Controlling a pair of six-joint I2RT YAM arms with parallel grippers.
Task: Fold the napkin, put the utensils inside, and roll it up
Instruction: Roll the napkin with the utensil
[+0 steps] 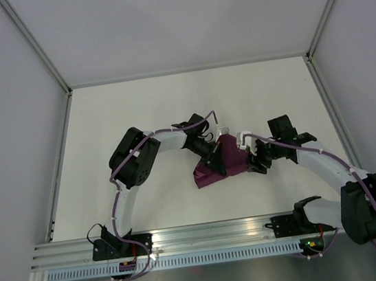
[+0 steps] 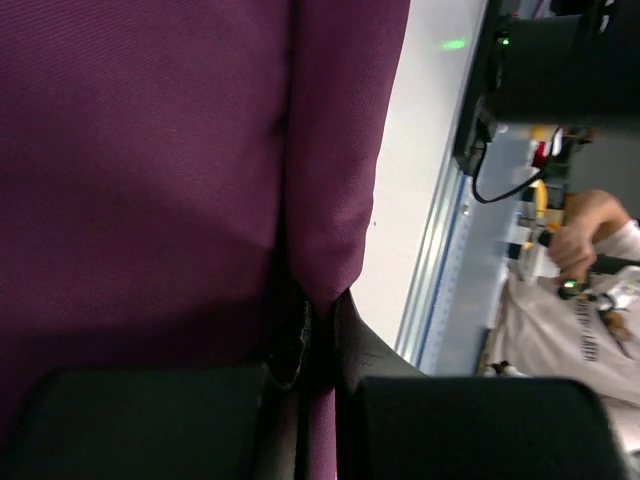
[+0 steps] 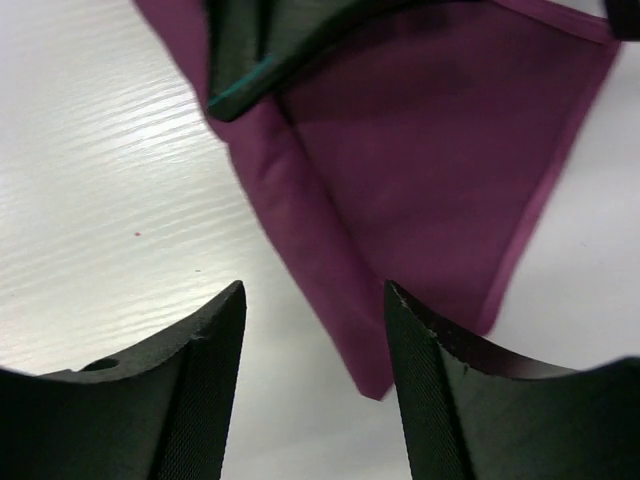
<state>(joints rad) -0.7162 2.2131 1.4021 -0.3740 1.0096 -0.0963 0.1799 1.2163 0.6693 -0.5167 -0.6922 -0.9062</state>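
Note:
The plum-purple napkin (image 1: 214, 169) lies bunched and folded at the middle of the table. My left gripper (image 1: 216, 156) is shut on a fold of it; the left wrist view shows the fabric (image 2: 150, 170) pinched between the dark fingertips (image 2: 372, 352). My right gripper (image 1: 253, 164) stands open just right of the cloth. In the right wrist view a pointed corner of the napkin (image 3: 430, 190) reaches down between the spread fingers (image 3: 210, 350), touching neither. The utensils are out of view.
White walls enclose the white table (image 1: 136, 113) on three sides. An aluminium rail (image 1: 207, 233) runs along the near edge by the arm bases. Past that edge, the left wrist view shows a person's hand (image 2: 578, 240).

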